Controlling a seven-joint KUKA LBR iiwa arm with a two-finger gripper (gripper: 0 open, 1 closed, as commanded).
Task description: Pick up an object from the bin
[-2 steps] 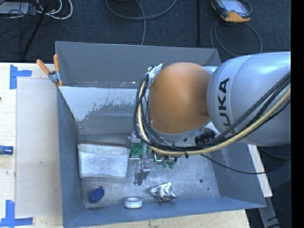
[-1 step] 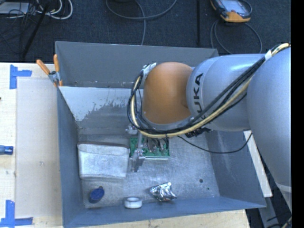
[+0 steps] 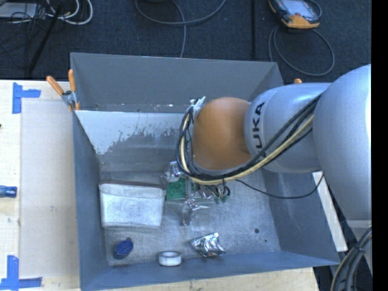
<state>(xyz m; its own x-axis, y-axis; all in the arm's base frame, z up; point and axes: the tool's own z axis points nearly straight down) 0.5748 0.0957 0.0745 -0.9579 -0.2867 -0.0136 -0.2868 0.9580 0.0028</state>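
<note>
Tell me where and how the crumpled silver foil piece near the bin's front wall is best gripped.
Probably from straight above, closing across the middle of the crumpled silver foil piece, over its shorter, front-to-back span. It lies low and loose on the bin floor, wider left to right; the front wall close by leaves little room for a sideways approach.

A white folded pad [image 3: 132,206] lies flat on the left of the bin [image 3: 170,80] floor. Along the front wall sit a blue cap [image 3: 123,247], a white ring [image 3: 170,258] and crumpled foil [image 3: 208,245], each apart. Cables [image 3: 76,8] lie on dark carpet [image 3: 242,41] behind.
</note>
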